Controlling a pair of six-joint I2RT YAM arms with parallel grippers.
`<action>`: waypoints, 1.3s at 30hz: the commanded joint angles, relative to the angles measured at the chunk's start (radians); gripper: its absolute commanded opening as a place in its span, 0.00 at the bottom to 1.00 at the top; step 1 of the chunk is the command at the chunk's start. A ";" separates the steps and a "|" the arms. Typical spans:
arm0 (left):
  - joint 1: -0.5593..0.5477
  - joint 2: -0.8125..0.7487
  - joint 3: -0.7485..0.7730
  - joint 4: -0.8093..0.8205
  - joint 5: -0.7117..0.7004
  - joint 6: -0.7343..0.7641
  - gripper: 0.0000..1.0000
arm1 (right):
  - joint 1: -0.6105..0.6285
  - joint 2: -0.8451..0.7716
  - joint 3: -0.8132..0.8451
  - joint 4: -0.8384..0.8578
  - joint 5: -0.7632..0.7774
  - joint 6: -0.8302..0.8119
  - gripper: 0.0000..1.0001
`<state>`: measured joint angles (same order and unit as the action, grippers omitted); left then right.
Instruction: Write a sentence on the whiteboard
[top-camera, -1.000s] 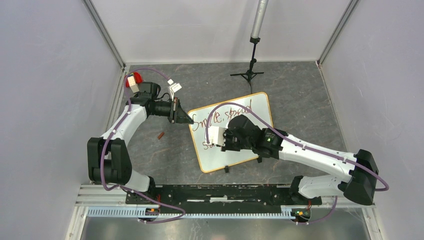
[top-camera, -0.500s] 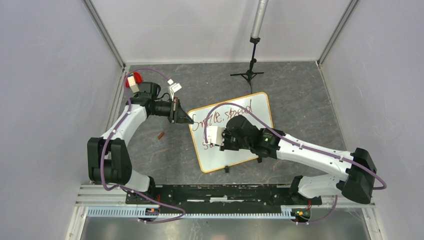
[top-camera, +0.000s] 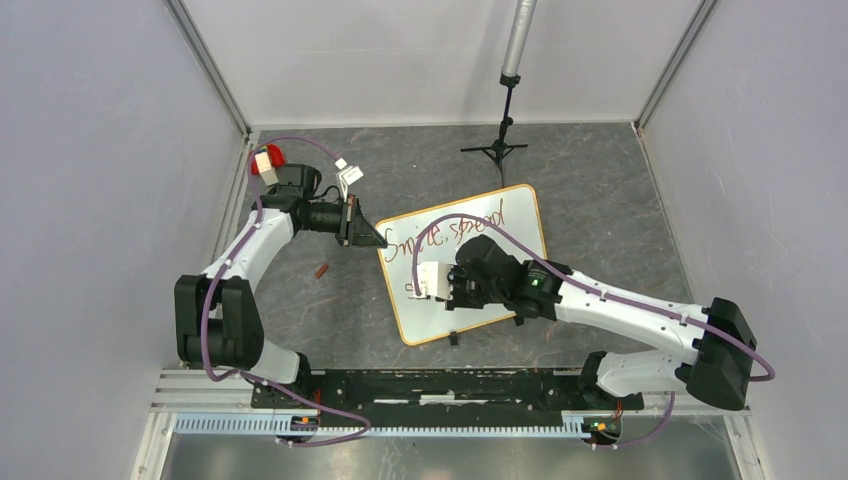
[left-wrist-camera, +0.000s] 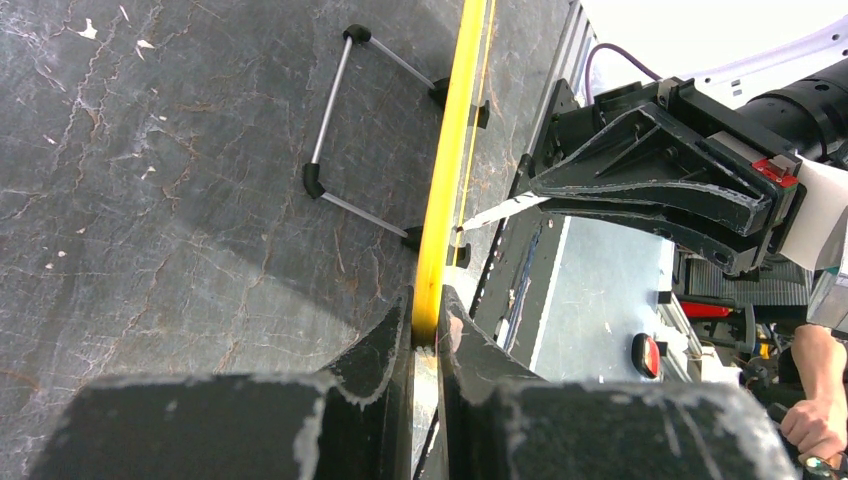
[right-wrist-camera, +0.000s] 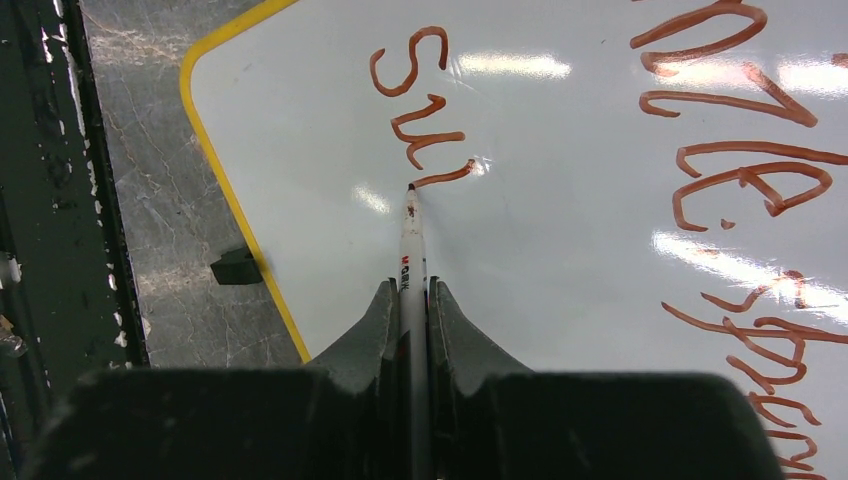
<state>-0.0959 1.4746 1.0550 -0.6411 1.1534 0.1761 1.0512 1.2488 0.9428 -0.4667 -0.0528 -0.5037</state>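
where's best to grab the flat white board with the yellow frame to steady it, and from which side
Probably the whiteboard frame edge at its left corner, from the left, a finger on each face, as the left gripper does. The edge is slim enough to pinch, and that side is clear of the right gripper writing with its marker.
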 joint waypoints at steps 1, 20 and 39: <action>-0.005 -0.006 0.005 0.038 -0.046 0.007 0.02 | -0.003 0.004 0.032 0.010 0.028 -0.011 0.00; -0.005 -0.003 0.013 0.039 -0.046 0.004 0.02 | -0.054 -0.020 0.043 0.015 0.086 0.011 0.00; -0.005 0.001 0.010 0.038 -0.047 0.007 0.02 | -0.052 -0.027 -0.016 -0.032 -0.025 -0.001 0.00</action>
<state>-0.0959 1.4750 1.0550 -0.6407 1.1526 0.1761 1.0031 1.2232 0.9390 -0.4789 -0.0620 -0.4957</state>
